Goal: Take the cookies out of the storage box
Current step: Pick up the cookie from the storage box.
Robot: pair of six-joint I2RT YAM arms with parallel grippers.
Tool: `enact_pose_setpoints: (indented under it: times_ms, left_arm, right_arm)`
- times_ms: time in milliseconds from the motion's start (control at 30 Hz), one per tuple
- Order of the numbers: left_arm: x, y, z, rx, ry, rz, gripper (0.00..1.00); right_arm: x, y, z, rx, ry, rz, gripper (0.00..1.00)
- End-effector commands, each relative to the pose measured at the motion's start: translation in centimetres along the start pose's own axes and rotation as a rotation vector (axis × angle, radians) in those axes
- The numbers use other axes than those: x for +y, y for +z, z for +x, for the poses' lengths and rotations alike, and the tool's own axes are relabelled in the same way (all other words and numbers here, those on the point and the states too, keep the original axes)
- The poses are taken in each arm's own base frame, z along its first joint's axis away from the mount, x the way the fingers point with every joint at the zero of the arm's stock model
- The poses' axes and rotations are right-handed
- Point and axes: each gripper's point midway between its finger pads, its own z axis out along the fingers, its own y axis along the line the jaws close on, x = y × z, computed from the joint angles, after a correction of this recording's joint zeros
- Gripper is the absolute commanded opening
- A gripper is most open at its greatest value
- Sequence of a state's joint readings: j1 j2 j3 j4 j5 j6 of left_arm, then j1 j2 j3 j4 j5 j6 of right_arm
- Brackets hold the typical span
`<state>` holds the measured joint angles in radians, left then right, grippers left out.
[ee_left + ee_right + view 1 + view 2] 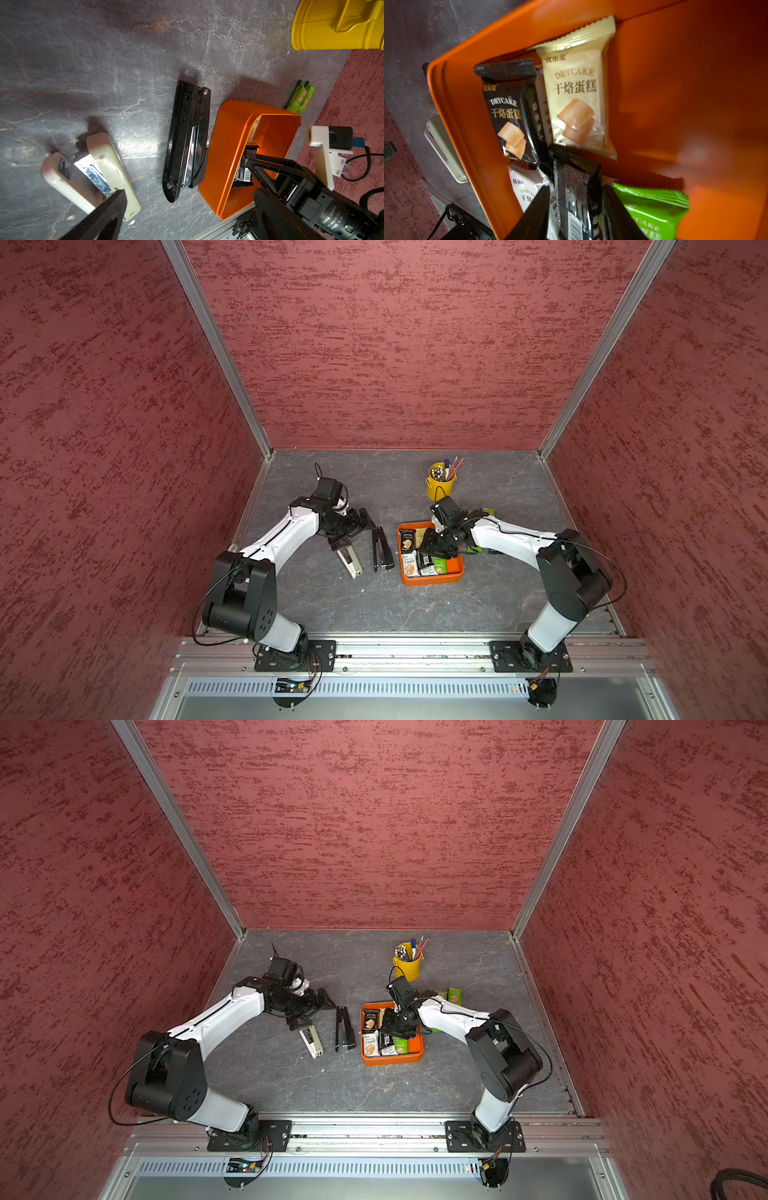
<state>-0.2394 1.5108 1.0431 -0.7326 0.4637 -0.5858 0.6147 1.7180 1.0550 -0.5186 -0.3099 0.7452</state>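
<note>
Shallow square bright-orange plastic storage box (432,580): stands on the grey marbled table (374,610), in front of the right arm. Cookies (577,99), small sealed foil packets in cream, black, white and green: several lie loose inside the box; green packets (454,995) lie on the table just beside it. Right claw (576,187): down in the box, part open around a black packet (577,207) turned barcode-side up. Left claw (351,533): jaws wide apart, holding nothing, above a beige plastic stapler (349,563). Black metal stapler (382,549): between beige stapler and box. Yellow metal pen bucket (440,485): near the box's far side.
</note>
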Motion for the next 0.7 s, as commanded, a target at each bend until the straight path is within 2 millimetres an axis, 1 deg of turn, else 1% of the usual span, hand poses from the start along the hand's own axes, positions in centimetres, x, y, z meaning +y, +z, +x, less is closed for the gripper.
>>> enact_pose_setpoints:
  times_ms: [0,167,333,367,467,667]
  left_arm:
    - [0.0,-0.3,-0.2,-0.014,0.017,0.010,1.00]
    - [0.2,-0.4,-0.2,-0.017,0.013,0.010,1.00]
    - [0.1,-0.4,-0.3,-0.019,0.009,0.013,1.00]
    - [0.1,-0.4,-0.3,-0.019,0.010,0.013,1.00]
    - [0.1,-0.4,-0.4,-0.022,0.009,0.014,1.00]
    - [-0.1,-0.4,-0.4,-0.019,0.010,0.019,1.00]
  right_arm:
    - [0.8,0.7,-0.1,0.013,-0.002,-0.025,0.44]
    - [1.0,0.8,0.0,0.018,-0.001,-0.032,0.44]
    - [1.1,0.4,0.3,0.023,0.010,-0.047,0.41]
    - [1.0,0.2,0.5,0.021,0.014,-0.048,0.43]
    - [0.2,0.1,0.8,0.025,0.020,-0.016,0.56]
    - [-0.6,0.4,1.3,0.049,0.038,0.024,0.57]
